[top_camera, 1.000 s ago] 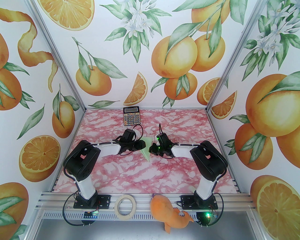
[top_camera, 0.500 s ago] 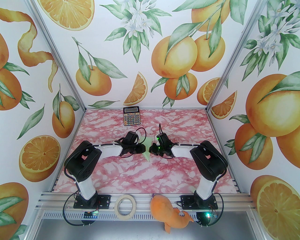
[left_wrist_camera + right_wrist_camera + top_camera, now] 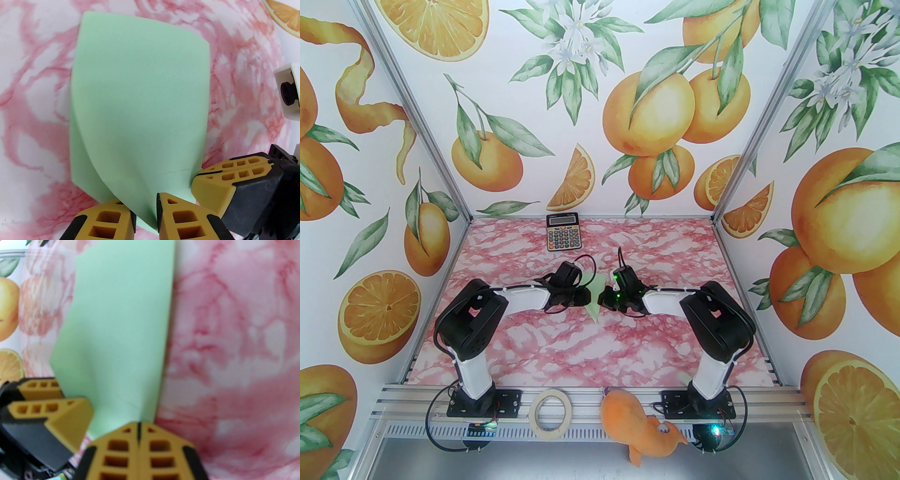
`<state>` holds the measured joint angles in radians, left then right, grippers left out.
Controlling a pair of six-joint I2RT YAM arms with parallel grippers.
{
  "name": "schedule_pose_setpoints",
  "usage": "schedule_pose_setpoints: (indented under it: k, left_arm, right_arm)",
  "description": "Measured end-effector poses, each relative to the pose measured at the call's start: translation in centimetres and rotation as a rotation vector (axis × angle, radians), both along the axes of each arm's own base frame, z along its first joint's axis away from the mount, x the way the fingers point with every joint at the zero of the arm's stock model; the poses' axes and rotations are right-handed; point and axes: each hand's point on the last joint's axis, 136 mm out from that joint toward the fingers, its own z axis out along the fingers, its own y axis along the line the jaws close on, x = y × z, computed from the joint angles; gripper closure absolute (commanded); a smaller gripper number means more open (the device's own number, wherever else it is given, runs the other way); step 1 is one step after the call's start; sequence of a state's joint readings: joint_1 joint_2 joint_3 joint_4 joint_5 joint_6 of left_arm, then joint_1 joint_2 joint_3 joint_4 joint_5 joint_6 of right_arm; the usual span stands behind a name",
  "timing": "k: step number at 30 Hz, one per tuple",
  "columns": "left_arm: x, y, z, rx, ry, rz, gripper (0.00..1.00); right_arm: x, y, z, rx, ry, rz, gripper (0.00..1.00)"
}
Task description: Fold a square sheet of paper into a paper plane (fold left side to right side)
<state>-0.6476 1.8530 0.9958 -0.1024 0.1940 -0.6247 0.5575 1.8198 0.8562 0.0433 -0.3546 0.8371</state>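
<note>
The square sheet of paper (image 3: pixel 595 310) is pale green and lies mid-table between my two grippers. The left wrist view shows the paper (image 3: pixel 140 93) doubled over, its upper layer curving up off the lower one. My left gripper (image 3: pixel 145 199) is slightly open around that raised near edge, which shows in the narrow gap between the yellow fingers. In the top view the left gripper (image 3: pixel 587 296) is at the sheet's left side. My right gripper (image 3: pixel 138 424) is shut, its tips meeting at the edge of the paper (image 3: pixel 117 322). Whether it pinches the sheet or rests on it I cannot tell.
A black-and-orange calculator (image 3: pixel 562 231) lies at the back of the pink marbled table (image 3: pixel 590 347). A roll of beige tape (image 3: pixel 552 415) and an orange plush toy (image 3: pixel 635 429) sit on the front rail between the arm bases. Printed walls close in three sides.
My left arm has moved slightly right toward the right gripper. About as much green shows in the top view. The right arm stayed still.
</note>
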Motion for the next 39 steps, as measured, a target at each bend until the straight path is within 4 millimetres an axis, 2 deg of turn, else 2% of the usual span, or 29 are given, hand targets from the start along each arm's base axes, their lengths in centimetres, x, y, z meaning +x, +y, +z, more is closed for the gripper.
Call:
schedule_pose_setpoints:
  k: [1, 3, 10, 15, 22, 39]
  left_arm:
    - [0.0, 0.0, 0.0, 0.005, -0.004, 0.0, 0.91]
    - [0.0, -0.1, 0.0, 0.011, -0.012, -0.009, 0.72]
    - [0.2, -0.1, 0.2, 0.017, -0.013, -0.004, 0.66]
    - [0.4, 0.5, 0.2, 0.026, -0.007, 0.004, 0.65]
    - [1.2, 1.0, 1.5, -0.001, -0.026, 0.018, 0.67]
    - [1.3, -2.1, 3.5, -0.179, -0.028, -0.033, 0.67]
  right_arm:
    - [0.0, 0.0, 0.0, 0.0, 0.0, 0.0, 1.0]
    - [0.0, 0.0, 0.0, 0.0, 0.0, 0.0, 1.0]
    - [0.0, 0.0, 0.0, 0.0, 0.0, 0.0, 1.0]
    - [0.0, 0.0, 0.0, 0.0, 0.0, 0.0, 1.0]
    - [0.0, 0.0, 0.0, 0.0, 0.0, 0.0, 1.0]
    - [0.1, 0.0, 0.0, 0.001, -0.002, 0.0, 1.0]
